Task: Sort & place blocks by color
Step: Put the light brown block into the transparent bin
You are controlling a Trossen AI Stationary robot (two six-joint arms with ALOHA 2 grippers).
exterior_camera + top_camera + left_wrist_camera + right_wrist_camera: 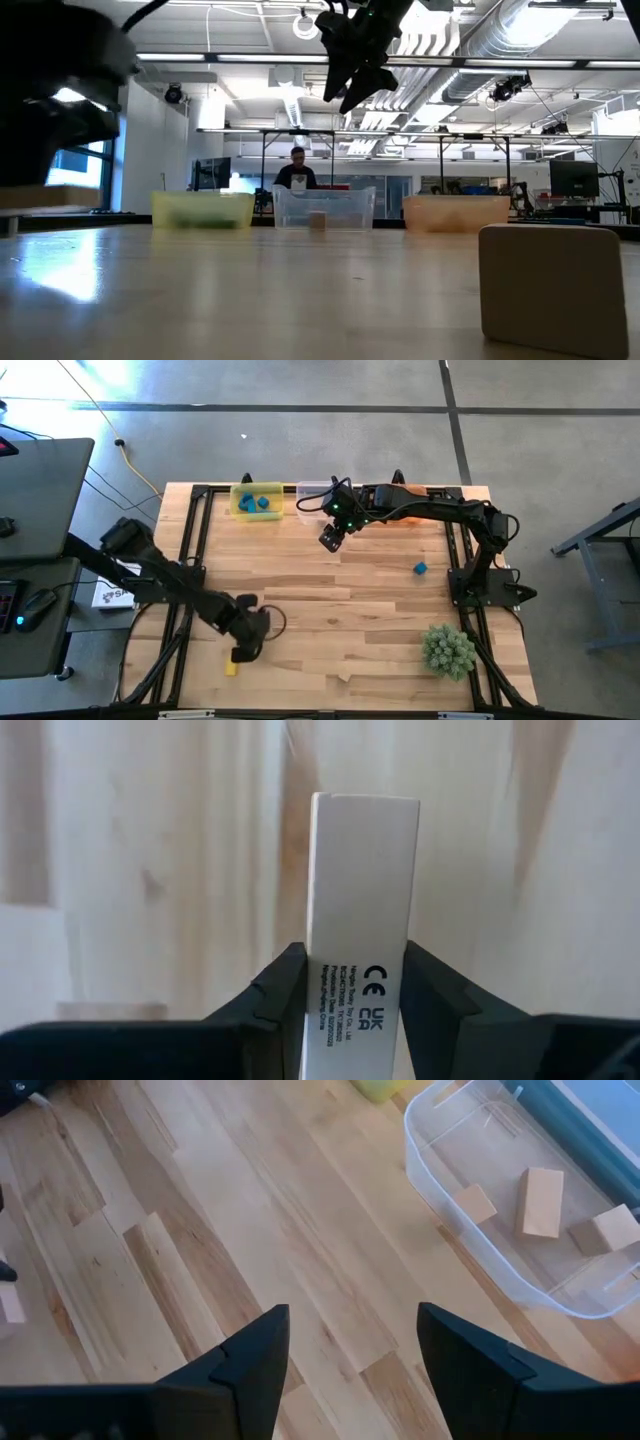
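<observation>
Your left gripper [355,995] is low at the table's [340,610] near-left part, its fingers [275,995] pinched on a pale bar block [362,910] with small print on its face. Your right gripper [350,1345] hangs spread and empty near the clear bin [440,1190], which holds tan blocks [541,1201]. A blue block [420,568] lies on the right side

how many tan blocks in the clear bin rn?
3 visible in the clear bin: one small near the wall, one upright mid-bin, one by the edge. More may be hidden.
</observation>
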